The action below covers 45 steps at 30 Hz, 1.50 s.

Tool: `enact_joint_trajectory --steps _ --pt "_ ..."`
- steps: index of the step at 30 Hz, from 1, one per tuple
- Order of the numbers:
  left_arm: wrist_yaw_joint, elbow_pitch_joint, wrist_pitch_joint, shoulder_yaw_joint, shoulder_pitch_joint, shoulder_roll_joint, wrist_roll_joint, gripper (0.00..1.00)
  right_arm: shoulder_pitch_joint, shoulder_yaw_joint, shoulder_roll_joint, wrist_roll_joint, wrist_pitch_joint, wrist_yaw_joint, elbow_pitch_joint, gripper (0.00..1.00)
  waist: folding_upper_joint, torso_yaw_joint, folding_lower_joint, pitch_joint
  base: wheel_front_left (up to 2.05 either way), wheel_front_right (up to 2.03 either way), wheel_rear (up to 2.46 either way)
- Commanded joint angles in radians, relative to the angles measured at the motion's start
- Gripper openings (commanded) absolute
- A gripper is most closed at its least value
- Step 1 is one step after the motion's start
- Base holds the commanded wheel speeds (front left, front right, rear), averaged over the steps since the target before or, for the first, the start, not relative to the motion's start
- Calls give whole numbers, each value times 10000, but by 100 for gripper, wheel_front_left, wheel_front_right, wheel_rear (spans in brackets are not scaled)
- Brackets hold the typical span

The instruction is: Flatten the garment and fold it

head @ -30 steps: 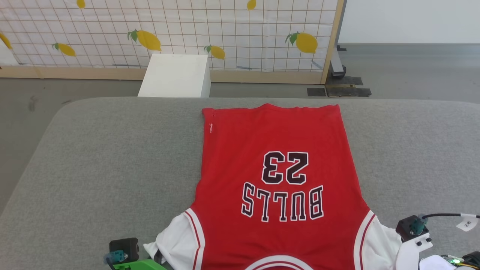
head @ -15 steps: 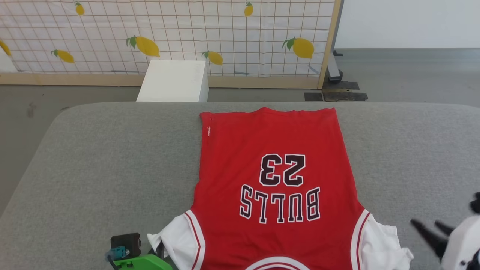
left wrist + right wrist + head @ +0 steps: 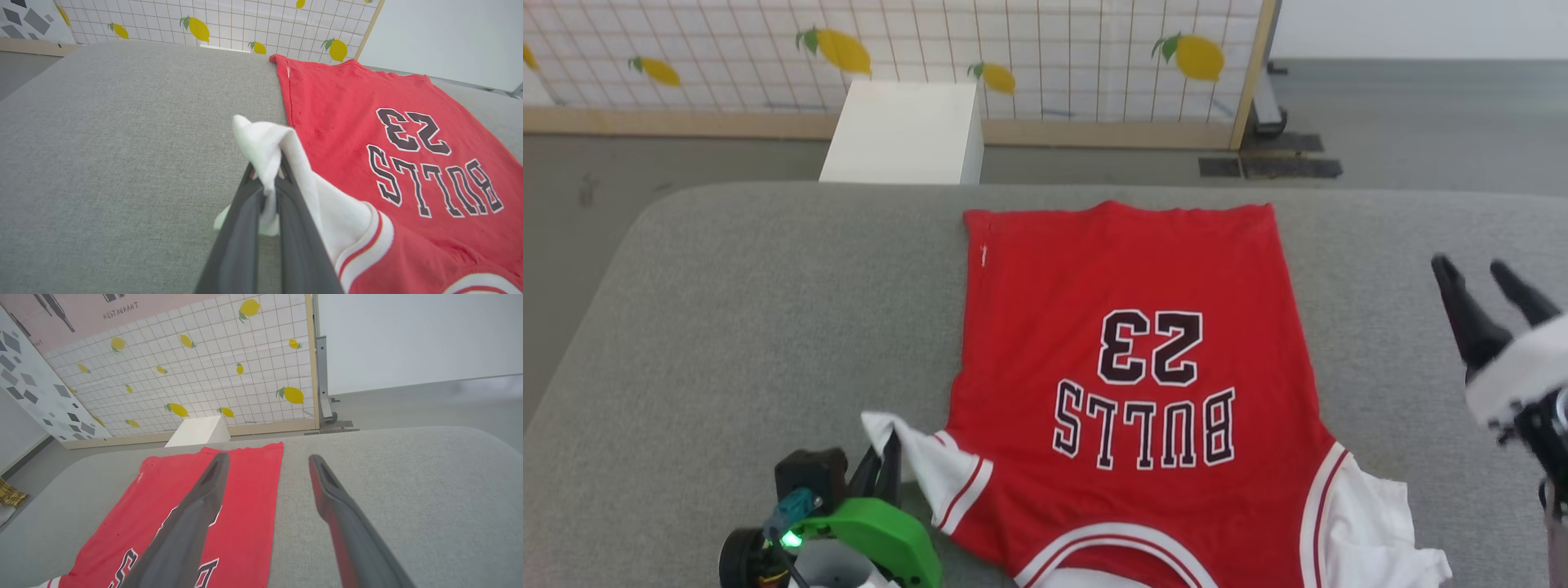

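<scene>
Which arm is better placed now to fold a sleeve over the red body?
Left: the left gripper is shut on the white sleeve. The right gripper is open and empty, beside the garment.

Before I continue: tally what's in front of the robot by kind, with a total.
1 garment
2 grippers: left gripper shut on its white sleeve, right gripper open
1 white box
1 lemon-print screen
1 grey padded table
Total: 6
</scene>
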<state>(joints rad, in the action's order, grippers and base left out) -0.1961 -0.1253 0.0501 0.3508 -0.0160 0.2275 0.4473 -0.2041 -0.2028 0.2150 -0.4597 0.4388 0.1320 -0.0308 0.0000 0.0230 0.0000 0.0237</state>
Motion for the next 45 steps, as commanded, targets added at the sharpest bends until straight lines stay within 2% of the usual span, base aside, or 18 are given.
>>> enact_joint_trajectory --steps 1,8,17,21,26,32,37,38,39,42,45 --pt "-20 116 180 73 -273 -35 -214 0 -577 76 49 210 -159 -13 293 100 0 438 0 741 0 0 0" --pt "32 416 632 486 -933 -413 -553 0 -3628 768 1081 1049 268 -13 2503 100 0 1255 0 2510 0 0 0" --pt "-190 1207 1251 1011 -1310 -1059 -924 0 -6730 1820 2621 1973 2277 -13 4645 100 0 2554 0 4593 0 0 0" --pt "-263 1518 1440 1259 -1253 -1215 -1031 0 -7361 2232 3041 2301 3265 -13 5158 100 0 3021 0 5115 0 0 0" --pt "-320 1732 1609 1491 -1307 -1383 -1060 0 -7756 2574 3400 2558 4006 -13 5441 100 0 3367 0 5593 0 0 0" --pt "-362 1658 1708 1671 -1377 -1504 -980 0 -7771 3046 3621 2667 4673 -13 5577 100 0 3437 0 5882 0 0 0" --pt "-418 1554 1771 1669 -1488 -1529 -981 0 -7604 3205 3610 2315 5286 -13 5705 100 0 3290 0 5794 0 0 0" --pt "-433 1544 1776 1652 -1501 -1519 -984 0 -7582 3168 3578 2258 5425 -13 5745 37 0 3252 0 5744 0 0 0" --pt "-445 1529 1782 1628 -1513 -1500 -983 0 -7561 3148 3550 2209 5546 -13 5759 0 0 3199 0 5674 0 0 0" --pt "-455 1467 1745 1578 -1528 -1391 -982 0 -7583 2916 3420 2144 5589 -13 5747 0 0 2994 0 5381 0 0 0" --pt "-439 1366 1628 1503 -1525 -1211 -950 0 -7700 2627 3200 2057 5121 -13 5645 0 0 2675 0 4845 0 0 0"
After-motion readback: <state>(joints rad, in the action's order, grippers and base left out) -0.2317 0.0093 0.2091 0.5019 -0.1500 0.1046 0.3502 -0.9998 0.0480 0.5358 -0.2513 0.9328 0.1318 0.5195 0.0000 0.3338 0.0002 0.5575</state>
